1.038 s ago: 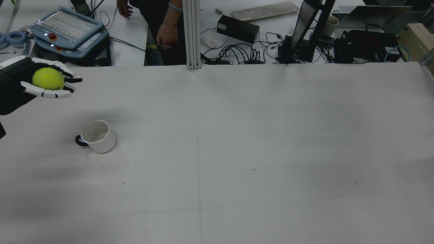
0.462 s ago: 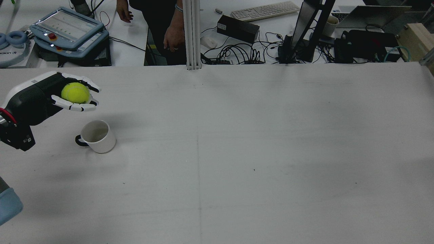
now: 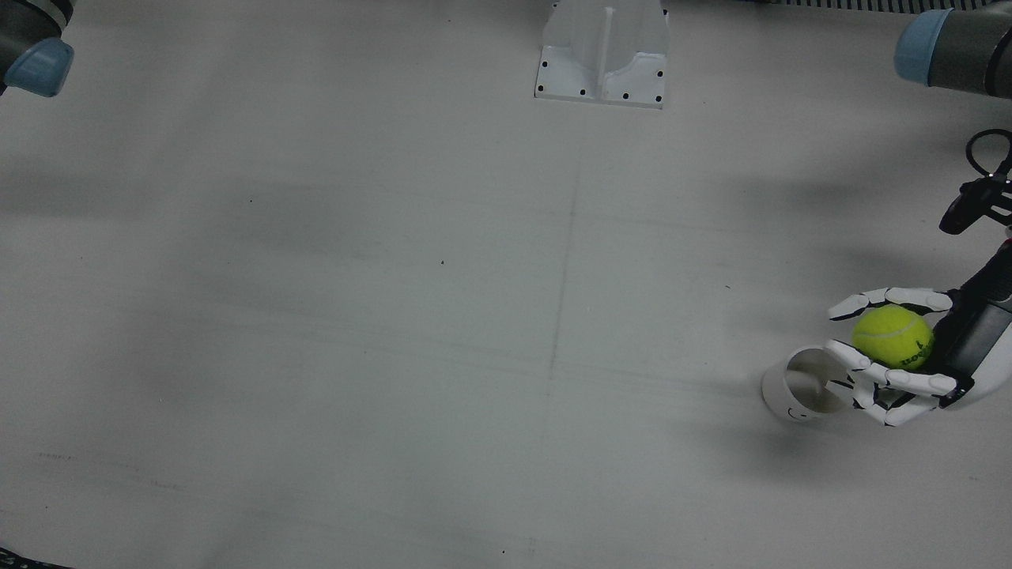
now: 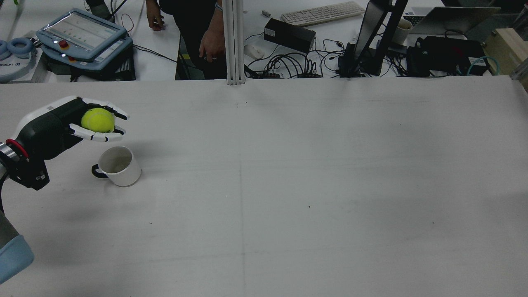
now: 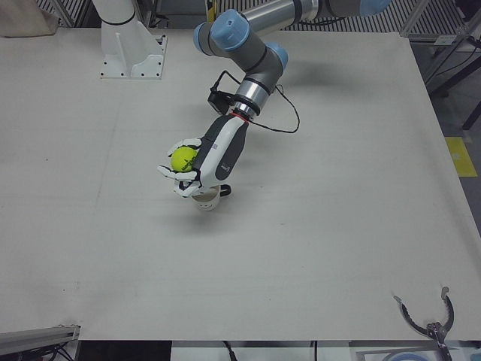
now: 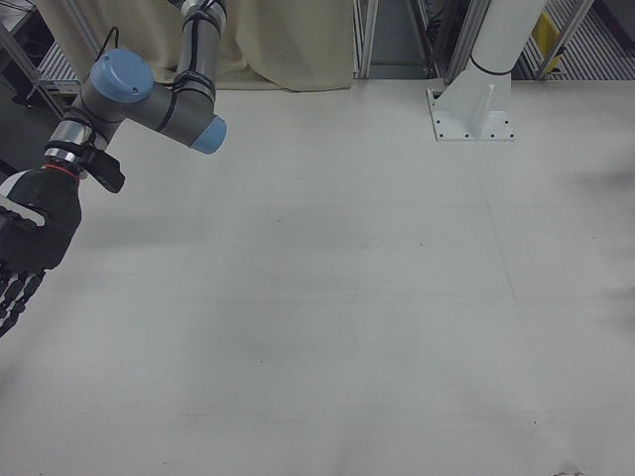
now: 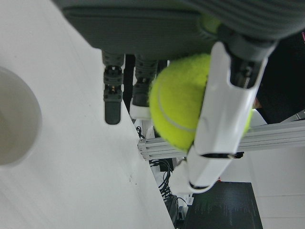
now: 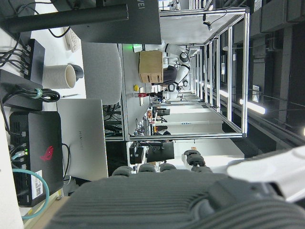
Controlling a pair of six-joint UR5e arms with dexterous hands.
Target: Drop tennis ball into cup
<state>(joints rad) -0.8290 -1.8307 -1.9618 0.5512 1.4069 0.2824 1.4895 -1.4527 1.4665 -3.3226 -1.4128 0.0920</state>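
My left hand [image 4: 62, 126] is shut on the yellow-green tennis ball [image 4: 97, 120] and holds it in the air. The white cup [image 4: 117, 166], with a dark handle, stands upright on the table just in front of and below the hand. In the front view the ball [image 3: 893, 337] sits beside the cup's [image 3: 797, 387] mouth, and the fingers [image 3: 850, 359] reach over its rim. The left hand view shows the ball [image 7: 183, 102] between the fingers and the cup [image 7: 14, 124] at the left edge. My right hand [image 6: 28, 243] hangs empty at the table's far side, fingers extended.
The white table [image 4: 288, 185] stretches wide to the right of the cup. Behind its far edge stand a teach pendant [image 4: 82, 35], cables, a monitor stand [image 4: 371, 37] and a person [image 4: 206, 37]. A white post base [image 3: 602, 51] sits at mid table edge.
My left hand has carried the ball to the right and lower, from the table's left edge to a spot close over the cup. The cup has not moved.
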